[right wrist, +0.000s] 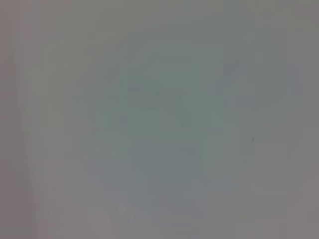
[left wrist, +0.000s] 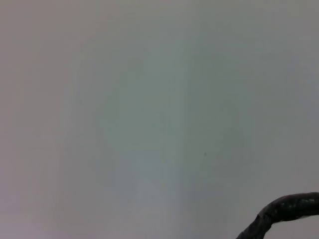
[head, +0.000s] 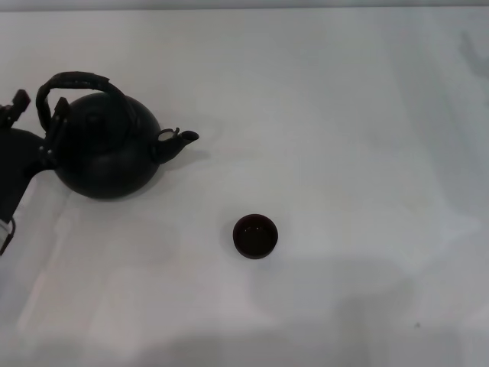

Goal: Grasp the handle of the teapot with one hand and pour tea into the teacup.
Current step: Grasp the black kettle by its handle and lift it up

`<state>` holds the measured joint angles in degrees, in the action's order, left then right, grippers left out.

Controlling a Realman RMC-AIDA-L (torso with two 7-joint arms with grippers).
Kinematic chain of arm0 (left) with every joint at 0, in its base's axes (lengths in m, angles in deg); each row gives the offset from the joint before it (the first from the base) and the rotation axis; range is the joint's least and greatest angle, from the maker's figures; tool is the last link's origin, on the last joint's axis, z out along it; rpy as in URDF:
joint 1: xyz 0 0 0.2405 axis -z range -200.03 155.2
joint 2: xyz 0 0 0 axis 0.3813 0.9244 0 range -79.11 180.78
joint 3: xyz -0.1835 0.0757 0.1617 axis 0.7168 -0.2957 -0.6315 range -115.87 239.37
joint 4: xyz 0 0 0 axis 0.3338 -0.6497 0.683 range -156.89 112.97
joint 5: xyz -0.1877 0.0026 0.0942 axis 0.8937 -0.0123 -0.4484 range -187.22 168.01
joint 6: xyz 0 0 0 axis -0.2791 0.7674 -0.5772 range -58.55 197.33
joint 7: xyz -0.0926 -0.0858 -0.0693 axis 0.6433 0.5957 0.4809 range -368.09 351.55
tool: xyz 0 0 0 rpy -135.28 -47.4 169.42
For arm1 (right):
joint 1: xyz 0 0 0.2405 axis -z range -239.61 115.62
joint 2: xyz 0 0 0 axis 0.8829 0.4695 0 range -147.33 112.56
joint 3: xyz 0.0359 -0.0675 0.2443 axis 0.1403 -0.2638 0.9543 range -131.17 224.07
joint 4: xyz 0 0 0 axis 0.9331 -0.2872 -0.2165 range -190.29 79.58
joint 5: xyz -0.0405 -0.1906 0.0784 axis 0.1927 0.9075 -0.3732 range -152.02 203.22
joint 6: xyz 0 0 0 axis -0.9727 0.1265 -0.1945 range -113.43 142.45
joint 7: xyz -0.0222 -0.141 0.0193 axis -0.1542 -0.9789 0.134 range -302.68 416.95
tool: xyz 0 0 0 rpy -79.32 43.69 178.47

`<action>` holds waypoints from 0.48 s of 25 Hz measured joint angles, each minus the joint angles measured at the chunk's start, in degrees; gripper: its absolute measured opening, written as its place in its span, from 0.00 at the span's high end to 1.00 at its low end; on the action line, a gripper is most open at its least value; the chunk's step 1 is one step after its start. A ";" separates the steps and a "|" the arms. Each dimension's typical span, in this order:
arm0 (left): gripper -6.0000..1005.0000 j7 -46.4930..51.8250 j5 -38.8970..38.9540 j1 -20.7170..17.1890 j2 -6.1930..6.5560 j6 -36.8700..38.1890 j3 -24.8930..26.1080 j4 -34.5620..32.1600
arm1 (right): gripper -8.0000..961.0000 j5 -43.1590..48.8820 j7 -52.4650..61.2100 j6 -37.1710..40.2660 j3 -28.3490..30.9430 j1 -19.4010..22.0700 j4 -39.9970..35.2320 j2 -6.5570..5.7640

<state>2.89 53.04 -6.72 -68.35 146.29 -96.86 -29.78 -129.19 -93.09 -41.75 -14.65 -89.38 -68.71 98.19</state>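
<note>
The large matte black teapot (head: 107, 157) stands at the left of the white table, its short spout (head: 182, 139) pointing right and slightly back. Its arched handle (head: 76, 78) with the rough wrapped top rises over the lid. A stretch of the handle also shows in the left wrist view (left wrist: 289, 209). My left gripper (head: 38, 107) reaches in from the left edge. Its fingers stand apart on either side of the handle's left leg, open. The small dark teacup (head: 255, 235) stands alone, right of and nearer than the teapot. My right gripper is out of view.
The white table (head: 344, 115) stretches to the right and back, with its far edge along the top of the head view. The right wrist view shows only plain pale surface.
</note>
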 joint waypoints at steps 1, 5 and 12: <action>0.30 0.00 -0.06 0.16 -0.01 -0.23 -0.04 0.00 | 0.14 -0.02 0.05 0.01 0.13 0.00 0.00 -0.01; 0.41 0.00 -0.23 0.72 -0.05 -0.89 -0.23 0.00 | 0.14 -0.06 0.24 0.02 0.19 -0.02 0.00 0.00; 0.71 0.00 -0.24 0.75 0.04 -0.76 -0.03 -0.41 | 0.14 -0.06 0.15 0.13 0.20 -0.03 0.00 0.00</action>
<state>2.89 52.80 -5.97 -68.31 145.53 -96.89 -30.20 -129.25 -92.94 -41.62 -14.45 -89.42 -68.71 98.19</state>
